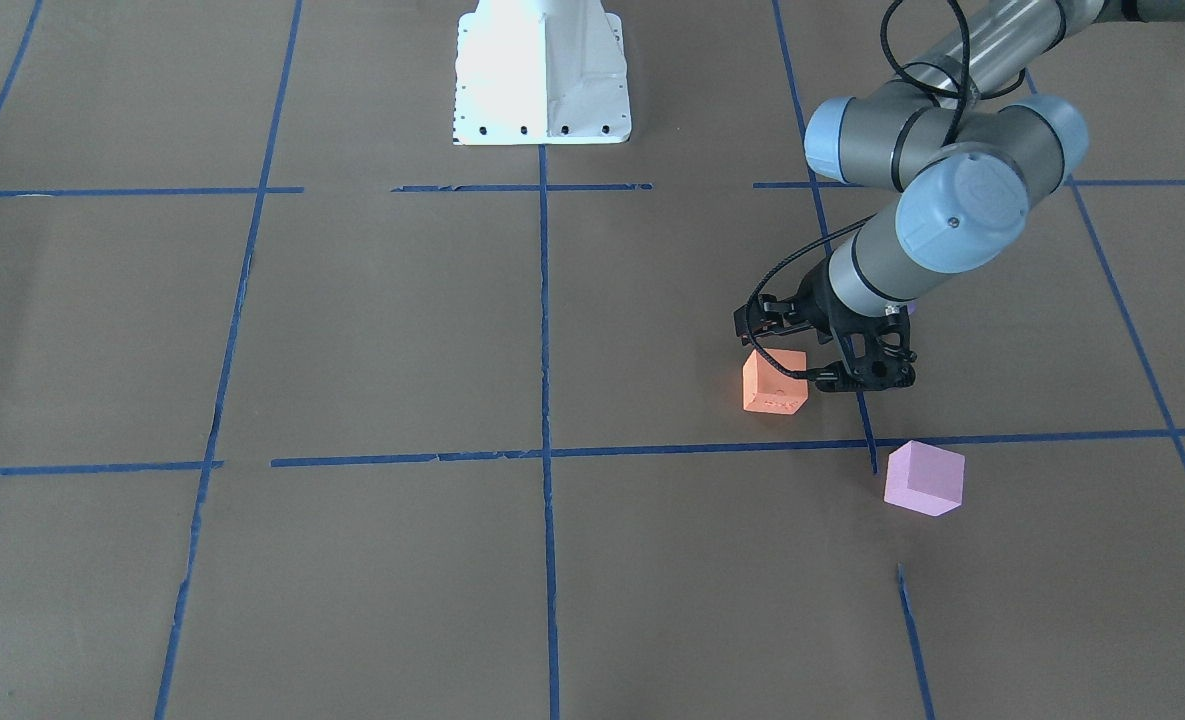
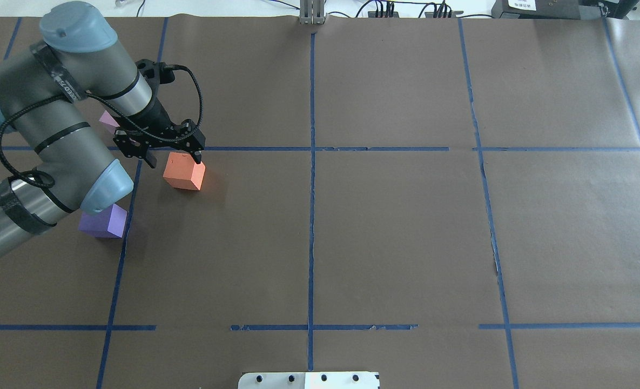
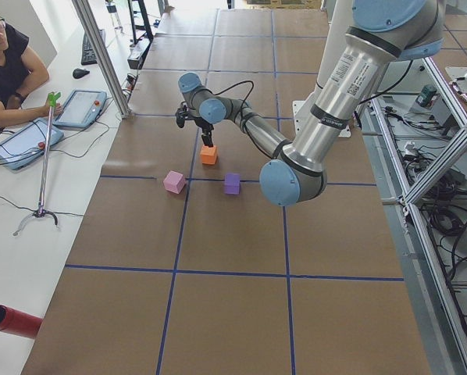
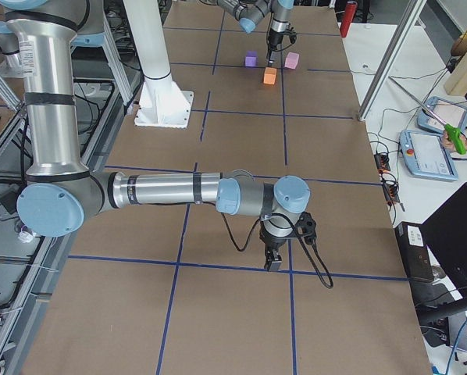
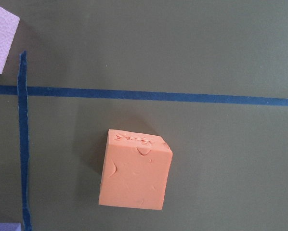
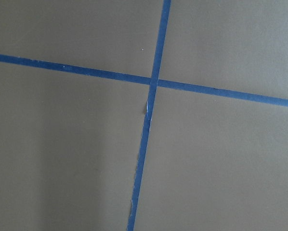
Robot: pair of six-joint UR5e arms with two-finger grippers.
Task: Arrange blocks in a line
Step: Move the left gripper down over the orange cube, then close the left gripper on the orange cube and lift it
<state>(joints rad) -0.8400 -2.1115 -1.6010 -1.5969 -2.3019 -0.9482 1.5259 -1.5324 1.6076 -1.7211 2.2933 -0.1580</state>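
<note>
The orange block (image 2: 184,171) lies on the brown table left of centre; it also shows in the front view (image 1: 774,385) and in the left wrist view (image 5: 134,169). My left gripper (image 2: 173,158) is open and empty, its fingers spread wider than the orange block, just above its far side. The pale pink block (image 1: 924,478) lies farther out, partly hidden by the arm in the overhead view (image 2: 107,119). The violet block (image 2: 103,221) lies nearer the robot, half under the left arm. My right gripper (image 4: 272,262) hangs over bare table far from the blocks; it is open.
Blue tape lines (image 2: 312,148) divide the brown table into squares. The white robot base (image 1: 542,75) stands at the robot's edge. An operator (image 3: 7,70) with tablets sits beyond the far edge. A red cylinder (image 3: 11,320) lies off the table.
</note>
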